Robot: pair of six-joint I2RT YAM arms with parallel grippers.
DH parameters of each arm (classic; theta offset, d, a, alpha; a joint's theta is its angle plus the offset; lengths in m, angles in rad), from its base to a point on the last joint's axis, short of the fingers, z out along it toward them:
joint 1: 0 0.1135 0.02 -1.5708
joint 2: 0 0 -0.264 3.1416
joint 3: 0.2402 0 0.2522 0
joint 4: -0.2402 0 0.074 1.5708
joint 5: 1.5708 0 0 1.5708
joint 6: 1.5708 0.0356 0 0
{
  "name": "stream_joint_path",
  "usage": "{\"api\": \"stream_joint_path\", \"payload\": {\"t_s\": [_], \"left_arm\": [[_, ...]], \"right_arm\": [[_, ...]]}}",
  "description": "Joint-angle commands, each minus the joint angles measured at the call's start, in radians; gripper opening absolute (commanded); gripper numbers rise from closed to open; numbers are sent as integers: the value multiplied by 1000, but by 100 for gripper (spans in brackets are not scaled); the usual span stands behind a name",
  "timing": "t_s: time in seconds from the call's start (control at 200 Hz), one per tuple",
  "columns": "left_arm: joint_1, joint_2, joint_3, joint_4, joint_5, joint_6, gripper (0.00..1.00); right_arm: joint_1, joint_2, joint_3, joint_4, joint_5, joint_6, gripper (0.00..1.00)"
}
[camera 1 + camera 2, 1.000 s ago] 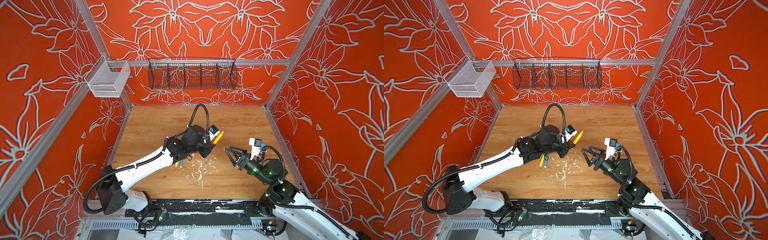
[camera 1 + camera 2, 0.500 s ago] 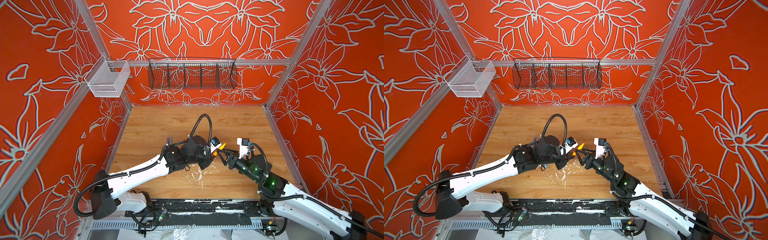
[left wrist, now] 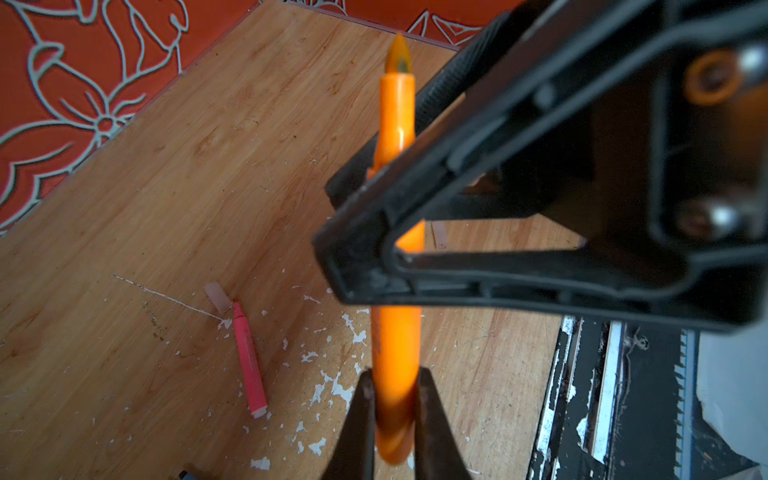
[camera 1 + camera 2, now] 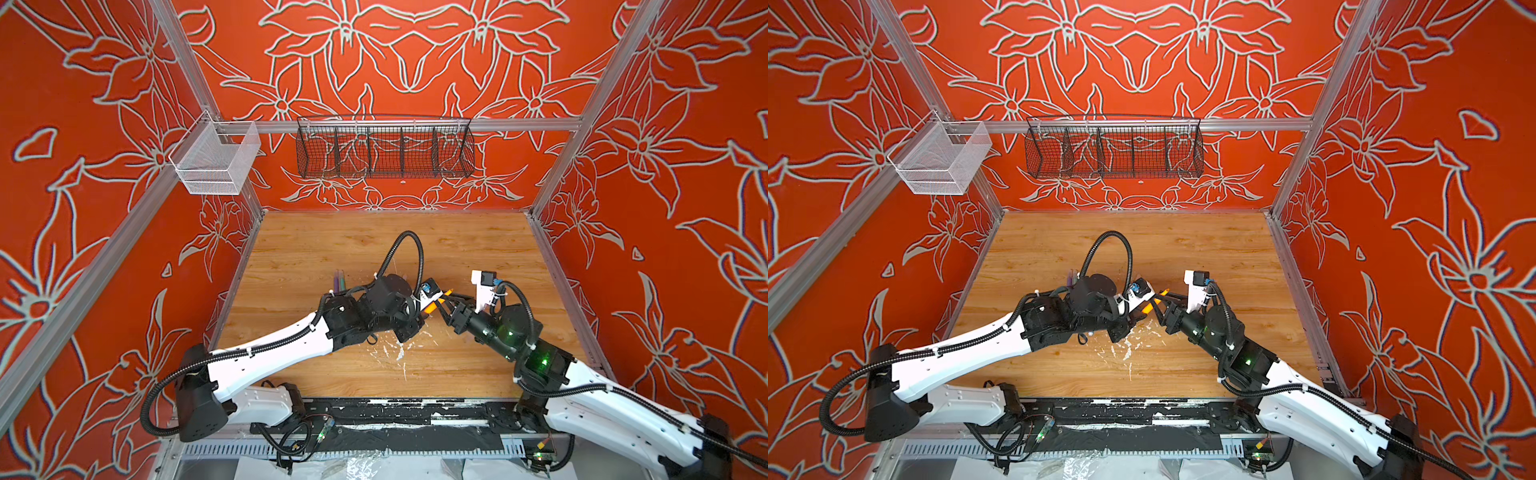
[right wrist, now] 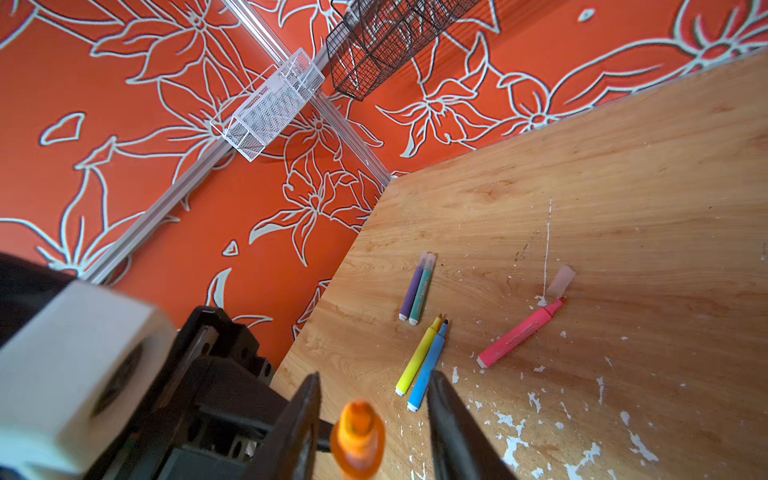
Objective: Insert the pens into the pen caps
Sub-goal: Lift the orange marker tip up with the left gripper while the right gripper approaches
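Note:
My left gripper (image 3: pixel 395 374) is shut on the lower barrel of an orange pen (image 3: pixel 394 124), holding it above the table with the tip toward the right arm. My right gripper (image 5: pixel 374 376) is open around that orange pen (image 5: pixel 359 432), with a gap on each side of its tip end. In both top views the two grippers meet mid-table at the orange pen (image 4: pixel 436 302) (image 4: pixel 1156 300). A pink-red pen (image 5: pixel 519 332) lies with its tip by a clear pen cap (image 5: pixel 561 281). Yellow (image 5: pixel 417 357) and blue (image 5: pixel 428 365) pens lie side by side. Purple (image 5: pixel 412 289) and green (image 5: pixel 422 291) pens lie beside each other.
White paint flecks (image 4: pixel 399 353) cover the wood near the front. A black wire basket (image 4: pixel 384 151) hangs on the back wall and a white mesh basket (image 4: pixel 216 160) on the left rail. A black rail (image 4: pixel 395 419) runs along the table's front edge.
My right arm has swung left to the orange pen and its jaws have narrowed around the tip. My left arm has shifted a little forward and right, still gripping the pen.

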Motion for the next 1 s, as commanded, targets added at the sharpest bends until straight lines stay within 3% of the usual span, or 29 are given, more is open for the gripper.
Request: {"api": "stream_joint_path", "payload": {"t_s": [0.0, 0.11, 0.18, 0.265, 0.45, 0.776, 0.996], "left_arm": [[-6, 1, -2, -4, -4, 29, 0], [-6, 9, 2, -3, -18, 32, 0], [-7, 10, 4, -4, -26, 32, 10], [-8, 6, -2, 6, -29, 32, 23], [-8, 12, -2, 11, -36, 33, 34], [-8, 6, -11, 26, -35, 35, 34], [-8, 3, -13, 30, -38, 34, 18]], "right_arm": [[8, 3, 27, 33, 40, 5, 30], [11, -2, 21, 32, 39, 15, 14], [16, -13, 7, 49, 33, 30, 7], [26, -22, -15, 82, 26, 50, 4], [61, -38, -51, 153, 34, 71, 1], [114, 33, -51, 250, 40, 84, 0], [144, 46, -55, 264, 81, 79, 0]]}}
